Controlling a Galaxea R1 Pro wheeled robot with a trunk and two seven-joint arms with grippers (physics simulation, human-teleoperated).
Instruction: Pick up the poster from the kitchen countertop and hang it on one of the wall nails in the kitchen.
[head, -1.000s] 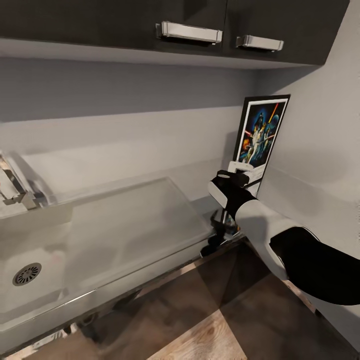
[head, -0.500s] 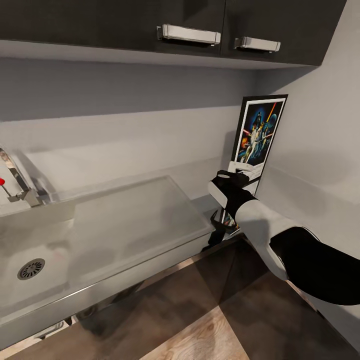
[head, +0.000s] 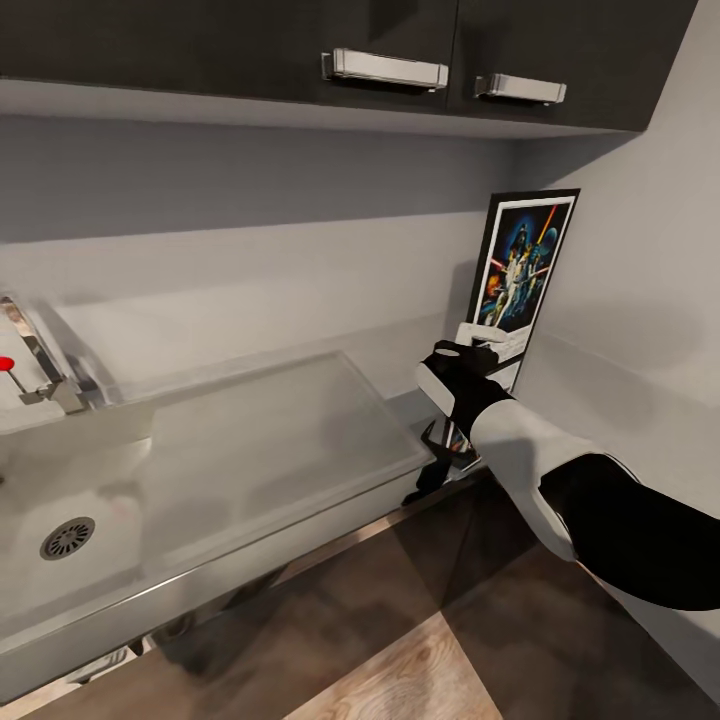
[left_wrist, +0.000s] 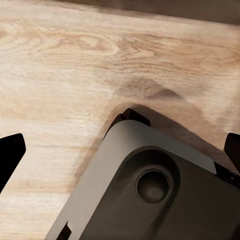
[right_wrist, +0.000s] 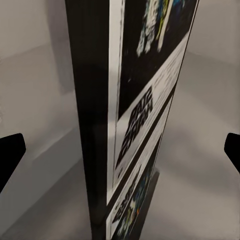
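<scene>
Right, we've got the R gripper (head: 478, 350) w/ fingers spread wide, poster (head: 520, 272) edge-on between them (stiff, thin, prob light); grab its lower edge.

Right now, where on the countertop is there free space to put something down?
The flat drainboard between the sink basin and the poster is bare. The corner is crowded: the poster stands there, and the right gripper is at its lower edge.
</scene>
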